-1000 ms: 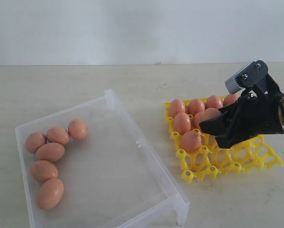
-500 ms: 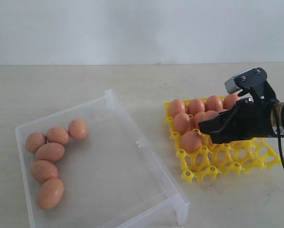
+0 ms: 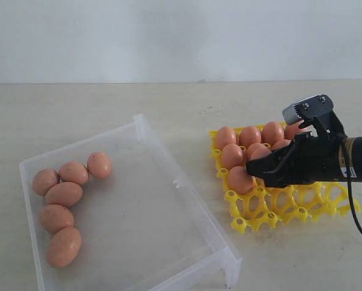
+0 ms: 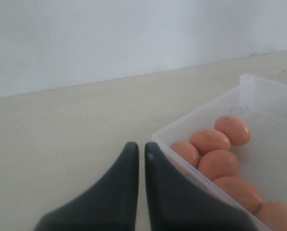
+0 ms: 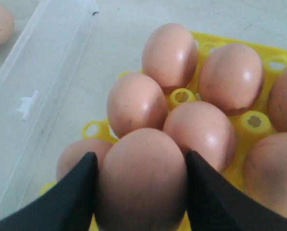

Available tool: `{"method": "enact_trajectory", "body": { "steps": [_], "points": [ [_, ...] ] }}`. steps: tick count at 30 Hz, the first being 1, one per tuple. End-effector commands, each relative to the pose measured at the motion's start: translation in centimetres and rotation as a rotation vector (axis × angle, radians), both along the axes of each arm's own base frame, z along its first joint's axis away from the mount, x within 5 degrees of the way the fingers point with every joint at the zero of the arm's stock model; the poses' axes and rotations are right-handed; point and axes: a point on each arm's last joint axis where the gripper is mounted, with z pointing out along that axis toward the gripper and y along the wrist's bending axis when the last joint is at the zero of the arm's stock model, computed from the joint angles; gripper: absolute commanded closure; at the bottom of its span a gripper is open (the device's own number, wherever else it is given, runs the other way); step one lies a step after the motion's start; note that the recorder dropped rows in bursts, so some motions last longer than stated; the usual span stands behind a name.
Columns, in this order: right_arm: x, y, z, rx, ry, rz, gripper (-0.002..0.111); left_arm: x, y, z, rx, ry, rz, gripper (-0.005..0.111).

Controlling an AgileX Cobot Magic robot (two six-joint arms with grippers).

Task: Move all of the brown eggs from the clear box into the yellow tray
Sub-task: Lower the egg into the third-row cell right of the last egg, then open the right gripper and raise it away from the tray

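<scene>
Several brown eggs (image 3: 62, 194) lie grouped at the left end of the clear box (image 3: 162, 151). More eggs (image 3: 235, 154) fill the back and left cups of the yellow tray (image 3: 271, 209). My right gripper (image 3: 256, 170) hovers low over the tray's left part, shut on one brown egg (image 5: 141, 178) that fills the gap between its black fingers (image 5: 76, 197). The left gripper (image 4: 141, 147) is shut and empty, just outside a corner of the clear box (image 4: 196, 122), beside the eggs (image 4: 219, 163) in it. It does not show in the exterior view.
The tray's front and right cups (image 3: 302, 206) stand empty. The box's right half (image 3: 150, 224) holds nothing. A small clip tab (image 3: 177, 183) sits on the box wall nearest the tray. Bare tabletop (image 3: 187, 109) stretches behind both.
The right gripper has come down and a little to the left with its egg, closer to the tray's cups. The eggs in the box have not moved.
</scene>
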Motion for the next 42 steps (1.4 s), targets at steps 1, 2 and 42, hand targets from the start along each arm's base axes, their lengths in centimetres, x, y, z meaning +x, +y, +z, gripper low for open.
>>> {"method": "enact_trajectory", "body": {
  "steps": [1,2,42],
  "points": [
    [0.21,0.00,0.30,0.023,-0.018,-0.019,0.073,0.00,-0.02,-0.04,-0.008,-0.006,-0.003,0.103],
    [0.24,-0.02,0.32,0.027,-0.018,-0.025,0.071,0.00,-0.02,-0.04,-0.008,-0.006,-0.003,0.103],
    [0.06,0.83,1.14,0.151,-0.035,0.021,0.061,0.00,-0.02,-0.04,-0.008,-0.006,-0.003,0.103]
  ]
}}
